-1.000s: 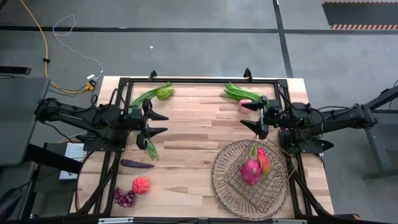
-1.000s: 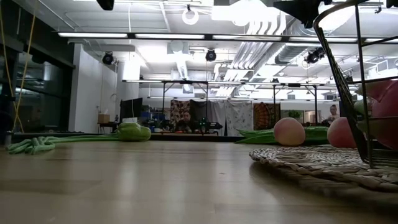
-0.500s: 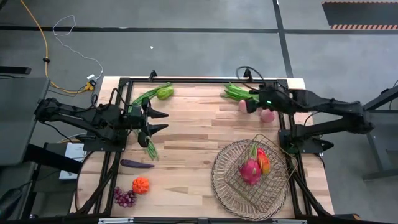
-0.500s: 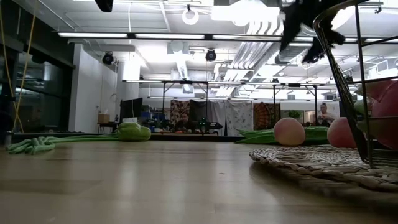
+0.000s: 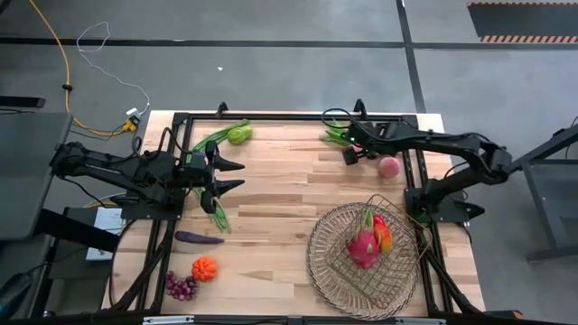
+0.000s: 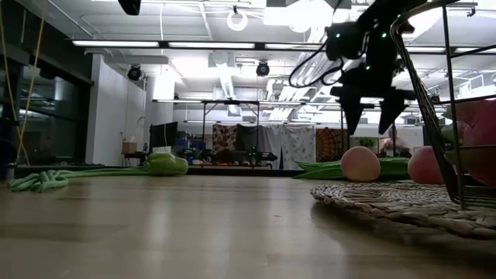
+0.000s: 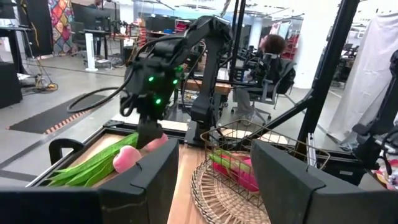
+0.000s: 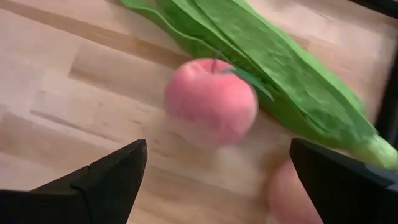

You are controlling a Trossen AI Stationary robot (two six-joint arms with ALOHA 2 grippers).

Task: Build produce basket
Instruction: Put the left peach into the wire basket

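Observation:
My right gripper (image 8: 217, 186) is open and hangs, fingers down, just above a pink peach (image 8: 211, 109) near the table's far right corner; in the low view it (image 6: 368, 116) is above that peach (image 6: 360, 164) without touching. A second peach (image 5: 388, 166) and a bunch of broad green leaves lie beside it. The tan basket (image 5: 318, 262) rests near the right front and holds a pink dragon fruit (image 5: 364, 248) and a red-orange piece (image 5: 384, 233). My left gripper (image 5: 237, 177) waits open at the left.
On the left side lie a green pepper (image 5: 238, 134), bean bunches (image 5: 219, 215), a purple eggplant (image 5: 199, 238), an orange-red pumpkin (image 5: 204, 268) and purple grapes (image 5: 181, 286). A black frame (image 5: 271, 116) runs round the table. Bare wood lies in the middle.
My right arm has come down and has tipped its fingers down over the peach. It has stayed open. The second peach, hidden under the arm before, now shows.

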